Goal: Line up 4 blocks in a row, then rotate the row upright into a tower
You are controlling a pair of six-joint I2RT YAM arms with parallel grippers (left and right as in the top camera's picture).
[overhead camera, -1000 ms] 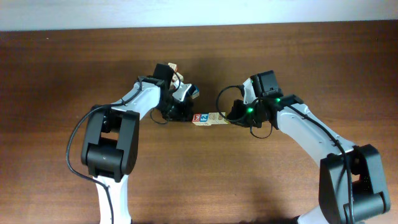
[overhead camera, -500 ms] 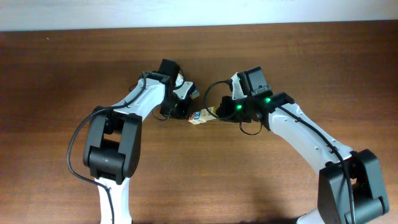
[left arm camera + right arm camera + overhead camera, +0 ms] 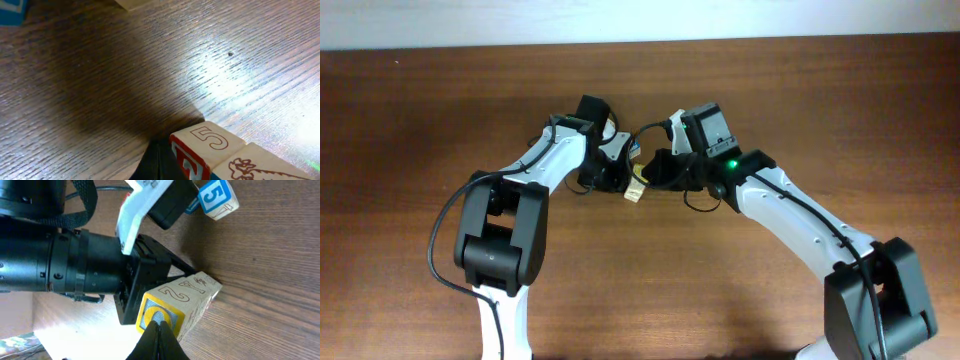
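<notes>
L end effector [image 3: 156,162] is fully closed, empty, tip at the red end of the blocks [image 3: 220,155]; top face reads "5". R end effector [image 3: 160,341] is closed too, at the row's yellow end. Row lies mid-bench [image 3: 440,120]. Blue cube [image 3: 216,197] nearby reads "5".

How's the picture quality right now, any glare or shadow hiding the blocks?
Left wrist: bright glare on the table upper right, a dark shadow across the middle, yet the blocks read sharply. Right wrist: blocks sharp, lower-left corner washed out pale. Overhead: evenly lit, but the blocks are small and little of them shows.
</notes>
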